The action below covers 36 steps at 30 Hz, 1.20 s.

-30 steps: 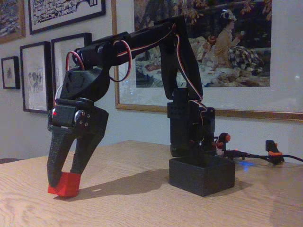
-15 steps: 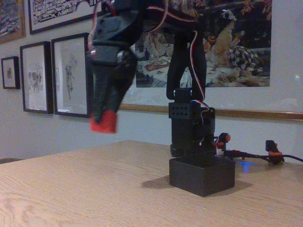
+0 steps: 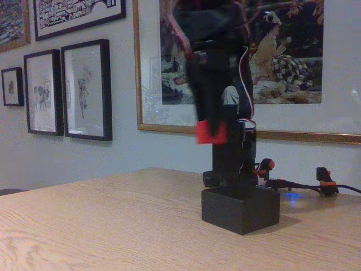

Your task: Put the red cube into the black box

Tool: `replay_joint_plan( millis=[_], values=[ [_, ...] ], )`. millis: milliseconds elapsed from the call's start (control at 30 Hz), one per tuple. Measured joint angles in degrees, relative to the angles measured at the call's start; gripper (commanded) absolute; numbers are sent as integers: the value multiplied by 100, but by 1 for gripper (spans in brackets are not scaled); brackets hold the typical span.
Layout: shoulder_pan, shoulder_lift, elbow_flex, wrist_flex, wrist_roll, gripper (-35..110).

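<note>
Matte black box (image 3: 240,210) on pale grained wood table (image 3: 113,226), matte red cube (image 3: 211,132)

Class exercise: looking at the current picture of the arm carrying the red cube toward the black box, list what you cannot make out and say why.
- Gripper, fixed view: motion blur smears it, so its finger edges on the red cube are unclear.
- Black box: the low camera angle hides its inside.
- Whether the cube hangs exactly above the box: one side-on view gives no depth.
- Arm top: cut off by the upper edge.
</note>
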Motion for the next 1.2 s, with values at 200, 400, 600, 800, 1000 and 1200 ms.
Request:
replay_joint_plan(
  millis=[200,400,600,800,1000,1200],
  values=[
    [844,62,193,18,53,-7],
    [1248,114,694,-466,229,-7],
    [1222,114,896,-1134,229,-6],
    [870,79,1195,-1670,404,-6],
    [809,-53,1582,-2180,316,-5],
    [879,-229,1705,-2417,202,-5]
  ],
)
